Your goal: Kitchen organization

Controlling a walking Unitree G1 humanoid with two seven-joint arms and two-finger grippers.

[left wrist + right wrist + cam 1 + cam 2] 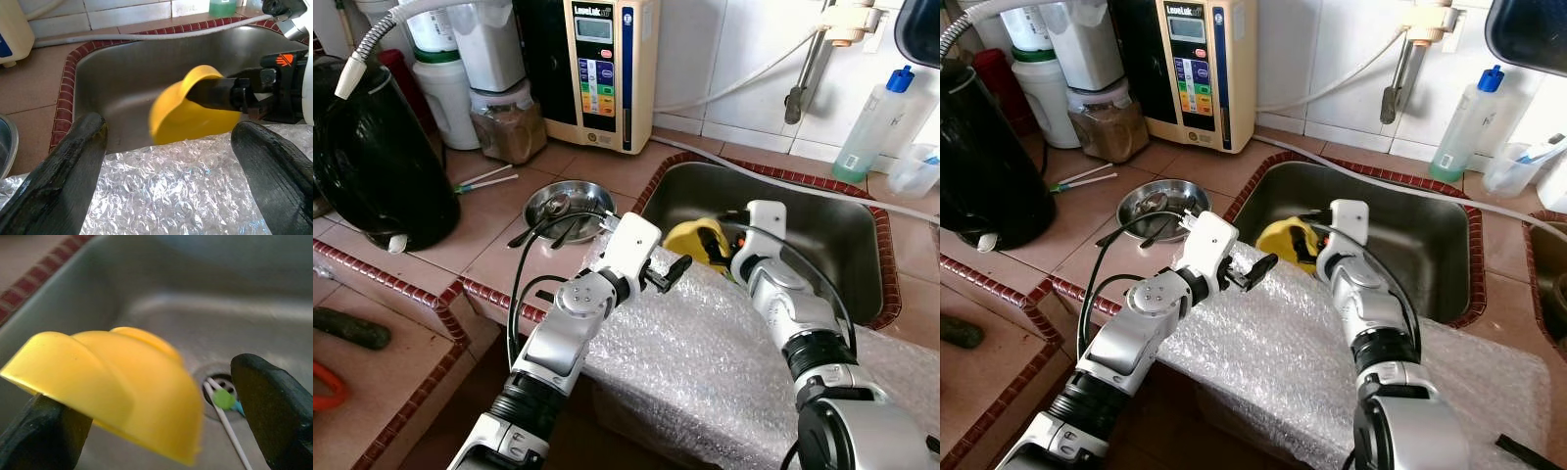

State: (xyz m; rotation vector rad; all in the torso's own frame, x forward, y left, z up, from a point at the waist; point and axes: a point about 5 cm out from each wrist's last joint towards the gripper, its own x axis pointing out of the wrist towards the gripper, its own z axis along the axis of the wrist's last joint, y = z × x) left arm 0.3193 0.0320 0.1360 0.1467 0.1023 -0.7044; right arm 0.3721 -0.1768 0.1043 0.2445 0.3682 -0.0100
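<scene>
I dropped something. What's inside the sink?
In the sink, the right gripper holds a yellow bowl. A white stick with a green tip lies at the drain. The bowl hides part of the bottom.

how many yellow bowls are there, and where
1 that can be told: a yellow bowl held tilted over the sink on a finger of the right end effector. Its layered rims in the right wrist view hint at nested bowls, but blur hides that.

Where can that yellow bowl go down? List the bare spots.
Free: the sink floor right of the yellow bowl held by the right tool, though sticks lie at the drain; also bare tile between steel dish and water machine. Crowded: the back-left corner around the kettle and jars.
</scene>
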